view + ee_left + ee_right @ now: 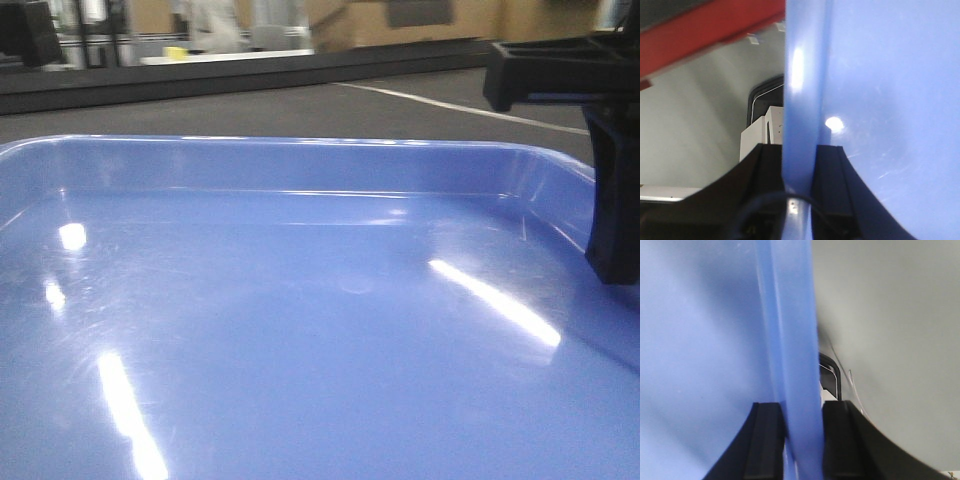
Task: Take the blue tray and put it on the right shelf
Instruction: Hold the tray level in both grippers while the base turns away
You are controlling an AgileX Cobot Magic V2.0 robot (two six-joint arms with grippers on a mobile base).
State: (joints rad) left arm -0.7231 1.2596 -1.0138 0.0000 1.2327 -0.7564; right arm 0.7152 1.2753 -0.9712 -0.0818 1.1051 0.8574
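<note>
Holding the blue tray [300, 330] by its side rims

Left gripper [799, 152] and right gripper [801, 407] each clamp a tray rim, and the tray spans between them. It looks light, stiff and slippery, so the rolled rims likely give the surest hold

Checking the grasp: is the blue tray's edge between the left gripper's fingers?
Yes, the left gripper clamps the blue tray wall between both black fingers.

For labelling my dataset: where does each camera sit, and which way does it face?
Front view: low behind the blue tray, facing forward across it; right claw shows at its right rim.
Left wrist: looks along left claw, shut on the tray's rim.
Right wrist: same, along right claw.
Shared: all show the tray.
</note>
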